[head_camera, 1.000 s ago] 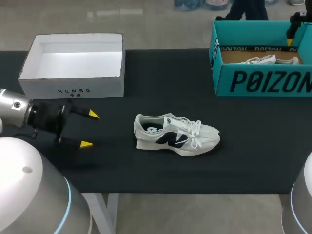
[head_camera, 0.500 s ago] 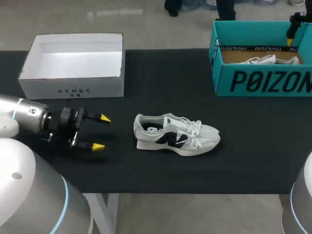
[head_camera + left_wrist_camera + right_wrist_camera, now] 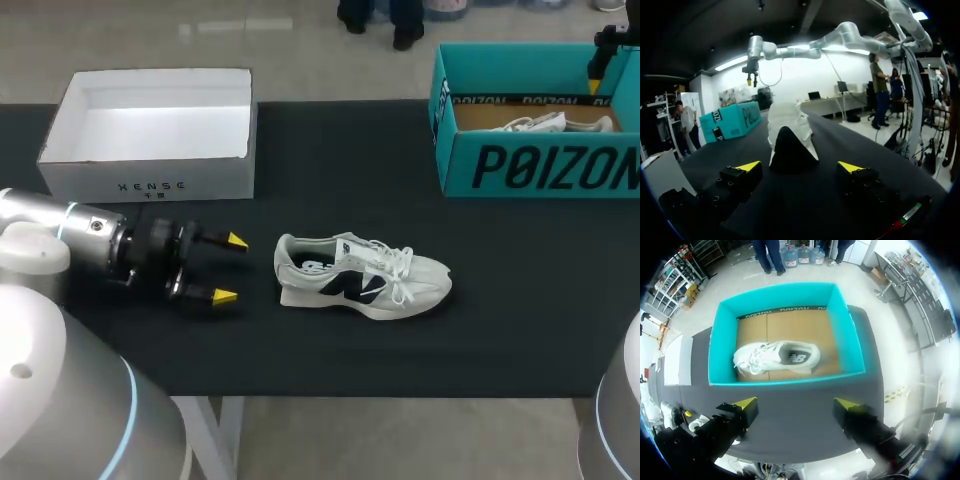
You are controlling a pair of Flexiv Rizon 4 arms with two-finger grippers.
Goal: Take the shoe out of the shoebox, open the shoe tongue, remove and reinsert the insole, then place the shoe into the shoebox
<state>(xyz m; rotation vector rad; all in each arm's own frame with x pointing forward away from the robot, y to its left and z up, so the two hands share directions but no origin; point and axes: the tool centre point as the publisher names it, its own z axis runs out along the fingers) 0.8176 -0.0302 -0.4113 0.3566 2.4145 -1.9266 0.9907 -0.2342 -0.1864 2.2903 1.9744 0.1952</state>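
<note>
Head view
- loose shoe (image 3: 362, 275) lies on its sole on the black table (image 3: 330, 150), well apart from the teal shoebox (image 3: 530, 150), out toward the table's near edge, toe pointing the shoebox's way
- left gripper (image 3: 230, 268) sits just beyond the heel, on the side away from the teal shoebox; fingers spread wide, nothing held
- white box (image 3: 150, 130) stands farthest from the teal shoebox, by the left arm
- right gripper (image 3: 600, 70) hangs over the teal shoebox's far corner
- risk: a low finger could catch the heel and shove the shoe along the cloth rather than grip it
- room: a wide bare strip between shoe and teal shoebox; the near edge is the tight side

Left wrist view
- heel of the loose shoe (image 3: 789, 140) is dead ahead of the left gripper (image 3: 800, 167), apart from both tips; teal shoebox (image 3: 732, 122) far beyond
- risk: only the narrow heel faces the fingers, so a shallow pinch may slip

Right wrist view
- right gripper (image 3: 796, 404) is open and empty above the teal shoebox (image 3: 852, 347), which holds a boxed shoe (image 3: 775, 357)
- risk: walls close round that shoe; a descent near the rim could clip it
</note>
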